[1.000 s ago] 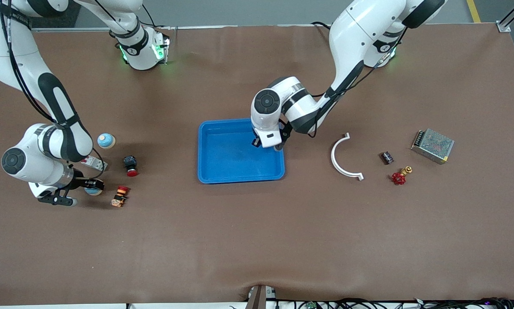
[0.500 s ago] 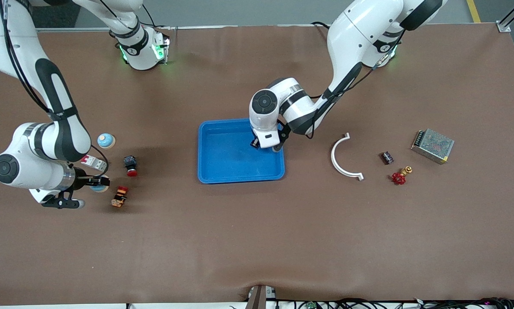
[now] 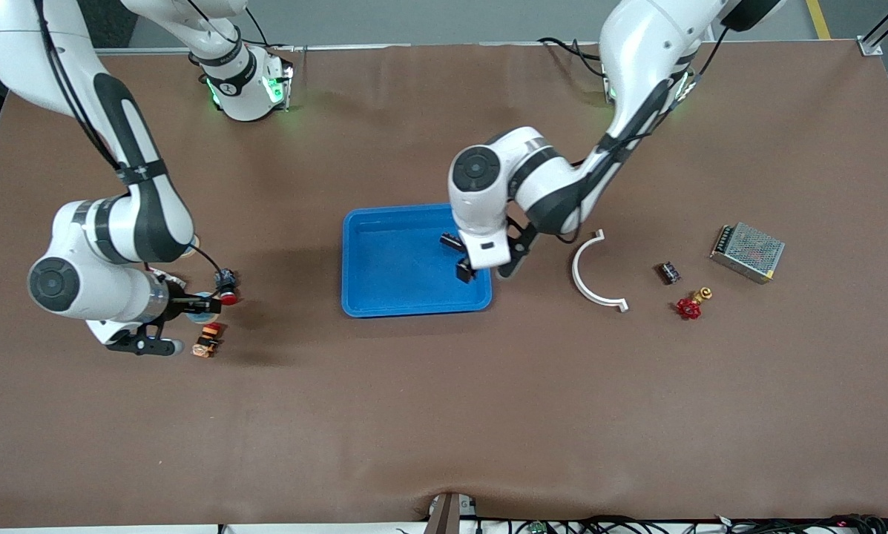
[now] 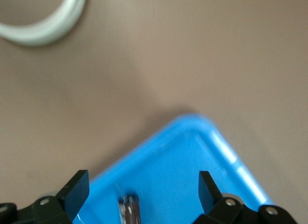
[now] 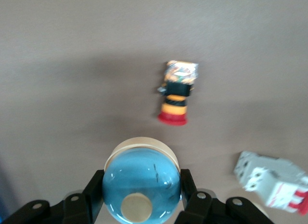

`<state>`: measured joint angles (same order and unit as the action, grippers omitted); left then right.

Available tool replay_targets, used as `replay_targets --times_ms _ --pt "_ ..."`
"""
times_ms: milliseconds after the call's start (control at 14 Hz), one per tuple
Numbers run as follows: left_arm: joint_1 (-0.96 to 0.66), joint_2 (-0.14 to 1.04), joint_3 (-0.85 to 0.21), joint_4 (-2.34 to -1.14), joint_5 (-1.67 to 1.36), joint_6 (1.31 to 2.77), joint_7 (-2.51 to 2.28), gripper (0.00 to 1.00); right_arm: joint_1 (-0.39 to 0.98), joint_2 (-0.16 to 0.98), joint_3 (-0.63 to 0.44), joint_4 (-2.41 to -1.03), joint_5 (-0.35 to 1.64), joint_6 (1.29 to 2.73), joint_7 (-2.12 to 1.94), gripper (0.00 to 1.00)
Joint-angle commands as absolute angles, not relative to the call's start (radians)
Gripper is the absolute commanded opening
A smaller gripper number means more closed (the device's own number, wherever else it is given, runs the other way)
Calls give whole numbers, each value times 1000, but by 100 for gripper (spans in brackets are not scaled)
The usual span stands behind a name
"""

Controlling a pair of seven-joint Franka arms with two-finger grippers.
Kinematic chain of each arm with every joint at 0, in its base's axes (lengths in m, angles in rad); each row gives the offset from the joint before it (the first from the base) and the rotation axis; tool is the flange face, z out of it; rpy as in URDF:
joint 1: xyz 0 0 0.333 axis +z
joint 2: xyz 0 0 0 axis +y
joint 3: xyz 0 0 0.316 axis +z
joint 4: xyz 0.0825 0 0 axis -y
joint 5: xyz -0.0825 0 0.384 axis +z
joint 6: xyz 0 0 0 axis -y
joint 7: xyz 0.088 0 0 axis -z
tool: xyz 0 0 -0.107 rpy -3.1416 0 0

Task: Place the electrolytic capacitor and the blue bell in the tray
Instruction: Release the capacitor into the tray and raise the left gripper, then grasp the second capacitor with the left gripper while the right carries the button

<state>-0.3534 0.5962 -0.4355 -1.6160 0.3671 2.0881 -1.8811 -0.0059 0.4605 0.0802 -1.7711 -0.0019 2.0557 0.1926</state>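
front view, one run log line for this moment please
left tool: open, over tray corner | capacitor: lying in tray | right tool: shut on blue bell, lifted above table near pushbutton switch

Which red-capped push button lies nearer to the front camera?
The push button with orange and yellow bands; the black-bodied push button lies farther from that camera.
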Motion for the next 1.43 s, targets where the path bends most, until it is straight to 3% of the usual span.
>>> replay_targets --times_ms 0,286,429,1143,1357 --pt "-249 522 -446 -1644 355 2013 -1763 100 50 388 75 -1842 17 2051 300 0" --pt "-94 414 -460 -1776 341 1990 -1535 100 132 333 75 -1925 95 2080 438 0" --pt "19 390 -468 -1834 301 1990 -1388 100 208 310 74 -1995 98 2164 570 0" --pt "403 414 -477 -1991 293 2031 -852 100 457 313 74 -2081 98 2354 1027 0" --pt "452 417 -477 -2071 291 2170 -847 100 509 313 75 -2137 98 2436 1113 0"
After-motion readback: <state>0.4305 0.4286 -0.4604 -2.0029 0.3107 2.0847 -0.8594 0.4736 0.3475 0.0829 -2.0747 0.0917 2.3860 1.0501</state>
